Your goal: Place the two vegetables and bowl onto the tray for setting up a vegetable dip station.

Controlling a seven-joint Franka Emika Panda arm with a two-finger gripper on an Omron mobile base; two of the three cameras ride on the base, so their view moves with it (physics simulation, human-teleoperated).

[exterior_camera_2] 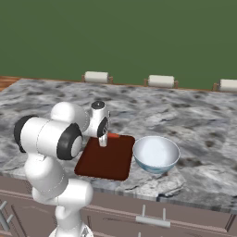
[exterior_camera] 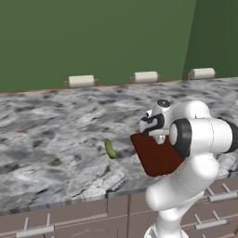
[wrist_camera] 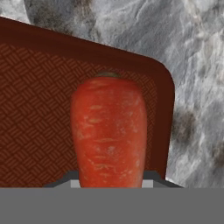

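An orange-red carrot point(wrist_camera: 109, 131), blunt and faintly ridged, fills the hand view's centre, clamped in the gripper point(exterior_camera_2: 103, 141) above the dark reddish-brown tray point(wrist_camera: 35, 109) with its woven-pattern surface, on the bench point(exterior_camera_2: 194, 115).

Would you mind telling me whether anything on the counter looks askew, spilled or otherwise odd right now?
Nothing looks spilled or damaged. The bowl sits upright beside the tray, and the cucumber lies alone on the counter, off the tray. The carrot appears in the hand view over the tray's corner; whether it rests there or is held, I cannot tell.
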